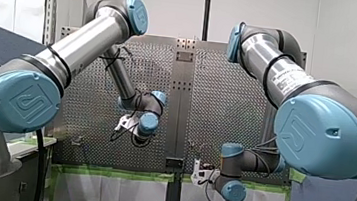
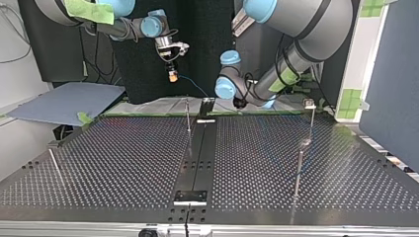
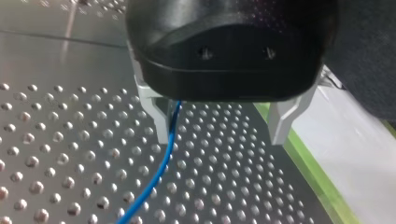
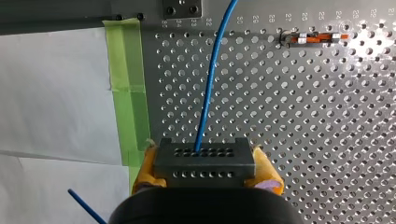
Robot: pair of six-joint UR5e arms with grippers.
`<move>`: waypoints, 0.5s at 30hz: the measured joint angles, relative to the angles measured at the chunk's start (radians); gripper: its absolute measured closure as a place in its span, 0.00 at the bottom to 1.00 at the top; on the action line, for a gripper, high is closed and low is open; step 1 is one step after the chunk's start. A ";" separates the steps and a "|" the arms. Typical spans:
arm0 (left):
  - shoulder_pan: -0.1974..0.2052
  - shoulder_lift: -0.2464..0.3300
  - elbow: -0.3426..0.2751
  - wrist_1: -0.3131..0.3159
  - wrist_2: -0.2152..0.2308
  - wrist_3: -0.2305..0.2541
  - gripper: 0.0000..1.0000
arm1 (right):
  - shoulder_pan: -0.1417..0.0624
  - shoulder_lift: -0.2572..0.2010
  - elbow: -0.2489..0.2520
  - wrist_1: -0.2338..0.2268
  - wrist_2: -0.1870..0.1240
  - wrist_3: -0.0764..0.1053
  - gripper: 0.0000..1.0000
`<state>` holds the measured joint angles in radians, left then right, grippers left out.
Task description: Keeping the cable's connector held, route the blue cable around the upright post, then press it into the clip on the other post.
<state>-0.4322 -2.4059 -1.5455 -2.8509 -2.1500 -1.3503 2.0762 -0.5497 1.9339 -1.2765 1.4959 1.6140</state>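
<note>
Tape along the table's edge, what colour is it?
The tape is green, clearest in the right wrist view.

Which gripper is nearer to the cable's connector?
Right. My right gripper is shut on the connector; my left gripper stands open further along the blue cable.

A wide gap of bare table (image 2: 247,148) separates the upright post (image 2: 188,117) from the clip post (image 2: 309,121).

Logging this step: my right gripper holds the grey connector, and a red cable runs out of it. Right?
Not quite: the cable is blue, not red, as the right wrist view shows. My right gripper does hold the grey connector.
</note>
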 joint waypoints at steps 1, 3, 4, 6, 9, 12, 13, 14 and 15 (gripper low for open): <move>-0.002 -0.001 0.000 0.002 0.007 -0.009 0.00 | 0.000 0.000 0.000 0.000 0.000 0.000 1.00; -0.005 -0.001 0.001 0.008 0.018 -0.027 0.00 | 0.000 0.000 0.000 -0.001 0.000 0.000 1.00; -0.006 -0.001 0.001 0.010 0.021 -0.036 0.00 | 0.000 0.000 0.000 -0.001 0.000 0.000 1.00; -0.008 -0.001 0.001 0.013 0.025 -0.055 0.00 | 0.000 0.000 0.000 -0.003 0.000 0.000 1.00; -0.015 -0.007 0.006 0.016 0.028 -0.080 0.00 | 0.000 0.000 0.000 -0.006 0.000 0.000 1.00; -0.029 -0.025 0.025 0.008 0.029 -0.107 0.00 | 0.000 0.000 0.000 -0.008 0.000 0.000 1.00; -0.033 -0.031 0.034 0.006 0.030 -0.116 0.00 | -0.001 0.000 0.000 -0.009 0.000 0.000 1.00; -0.037 -0.037 0.043 0.005 0.030 -0.126 0.00 | -0.001 0.000 0.000 -0.009 0.000 0.000 1.00; -0.041 -0.045 0.056 0.003 0.029 -0.138 0.00 | -0.001 0.000 0.000 -0.010 0.000 0.000 1.00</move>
<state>-0.4731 -2.4510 -1.4900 -2.8482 -2.1208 -1.4882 2.0754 -0.5498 1.9337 -1.2866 1.4958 1.6141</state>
